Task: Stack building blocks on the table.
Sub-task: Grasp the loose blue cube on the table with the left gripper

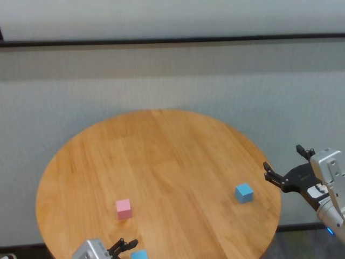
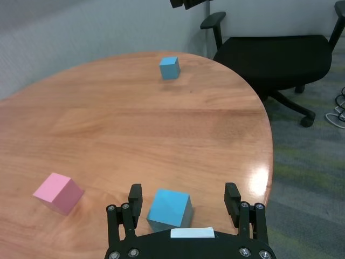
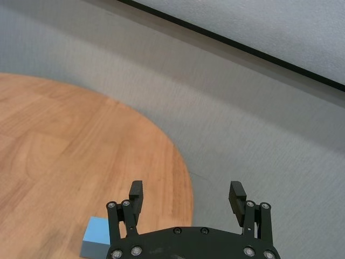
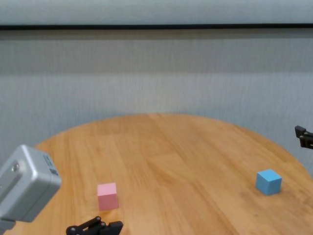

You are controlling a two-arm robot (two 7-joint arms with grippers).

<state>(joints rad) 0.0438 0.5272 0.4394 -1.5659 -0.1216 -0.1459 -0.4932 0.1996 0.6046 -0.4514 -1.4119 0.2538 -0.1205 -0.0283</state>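
On the round wooden table lie three building blocks. A pink block sits near the front left. One light blue block rests at the right. A second light blue block lies at the near edge. My left gripper stands open around it, with a gap on each side. My right gripper hovers open just off the table's right edge, beside the right blue block and holding nothing.
A black office chair stands on the carpet beyond the table's right side. A grey wall runs behind the table. The pink block lies close beside my left gripper.
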